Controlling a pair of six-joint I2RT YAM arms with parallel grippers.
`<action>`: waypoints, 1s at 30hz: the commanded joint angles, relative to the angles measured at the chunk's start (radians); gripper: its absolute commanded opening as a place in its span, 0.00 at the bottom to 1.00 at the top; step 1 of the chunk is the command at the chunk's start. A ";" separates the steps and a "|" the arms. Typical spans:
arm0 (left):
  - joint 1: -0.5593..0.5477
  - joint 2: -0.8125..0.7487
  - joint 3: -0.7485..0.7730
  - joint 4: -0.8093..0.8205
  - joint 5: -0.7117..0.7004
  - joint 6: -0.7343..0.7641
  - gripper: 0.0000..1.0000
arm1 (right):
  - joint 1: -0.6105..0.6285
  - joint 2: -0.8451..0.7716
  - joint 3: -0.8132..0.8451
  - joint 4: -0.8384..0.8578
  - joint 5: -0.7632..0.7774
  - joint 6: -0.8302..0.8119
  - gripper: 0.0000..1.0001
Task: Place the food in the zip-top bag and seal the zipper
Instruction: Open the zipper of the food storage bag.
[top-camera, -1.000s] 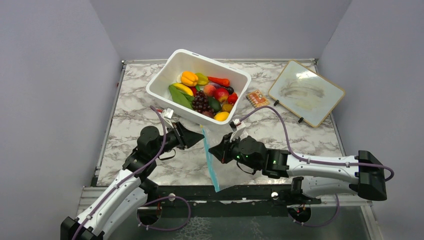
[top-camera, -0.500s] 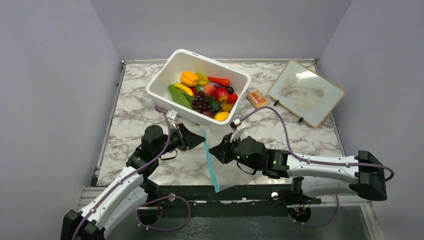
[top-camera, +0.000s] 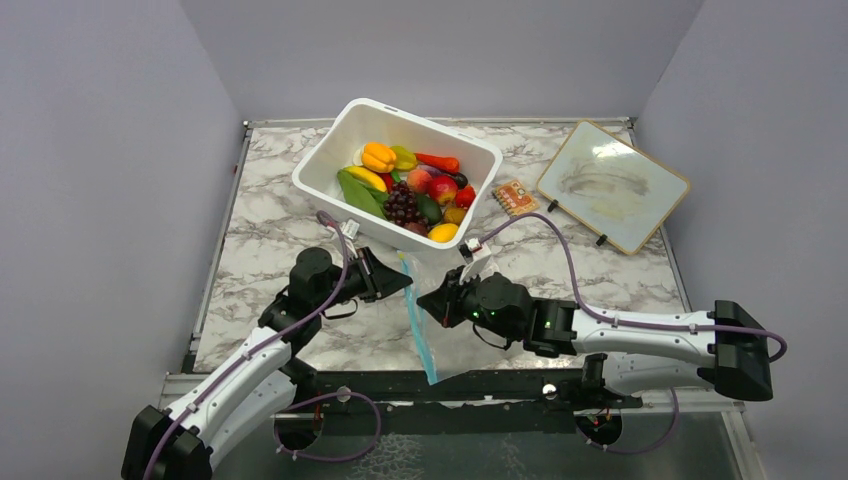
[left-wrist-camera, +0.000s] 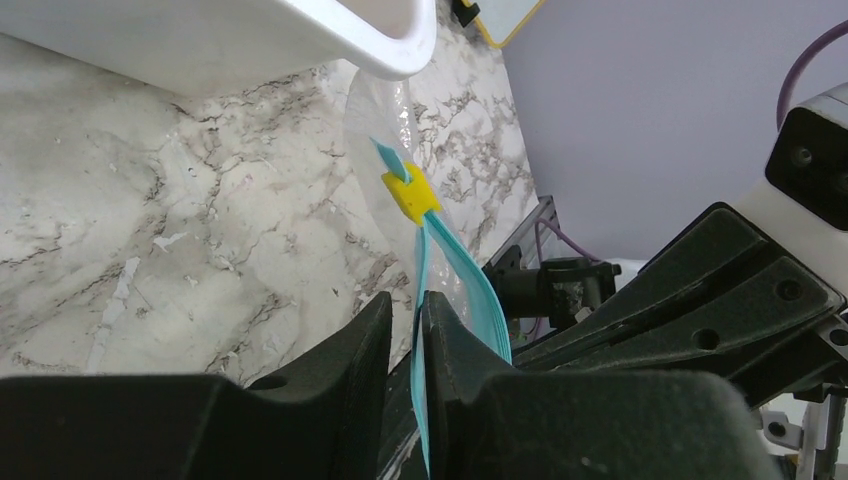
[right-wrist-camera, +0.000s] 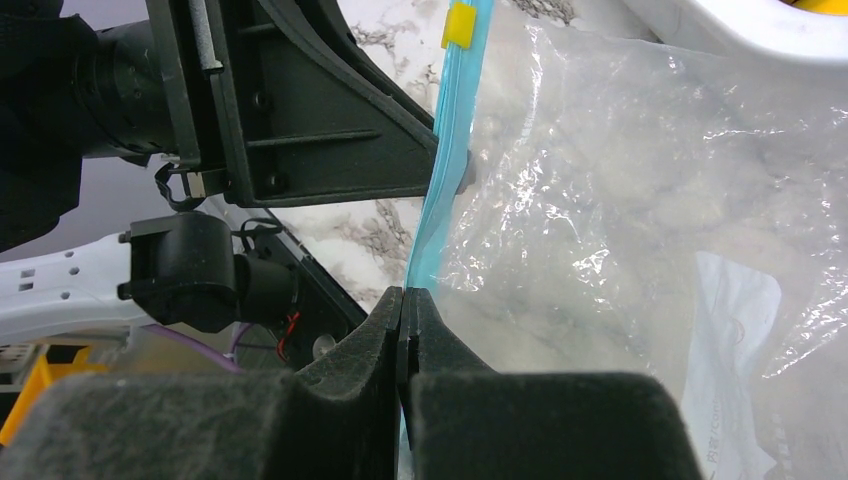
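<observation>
Two-handed, I am opening the zip-top bag (right-wrist-camera: 620, 180) — right gripper (right-wrist-camera: 403, 300) clamping its zipper (right-wrist-camera: 440, 170), my left gripper (left-wrist-camera: 407, 305) straddling it slightly parted, needing a pinch next.

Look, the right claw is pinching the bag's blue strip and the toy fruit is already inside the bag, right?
Not quite. The toy fruit is not in the bag. It lies in the white tub, as the top external view shows. The rest is right: the right claw is pinching the bag's blue strip.
</observation>
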 joint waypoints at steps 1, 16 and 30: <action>-0.006 0.000 -0.010 0.040 0.029 -0.011 0.16 | 0.007 0.009 0.022 0.033 -0.004 -0.003 0.01; -0.006 -0.089 0.310 -0.502 -0.124 0.302 0.00 | 0.007 -0.121 0.268 -0.555 0.110 0.007 0.01; -0.006 -0.041 0.580 -0.751 -0.185 0.434 0.00 | 0.007 -0.257 0.174 -0.536 0.138 0.083 0.01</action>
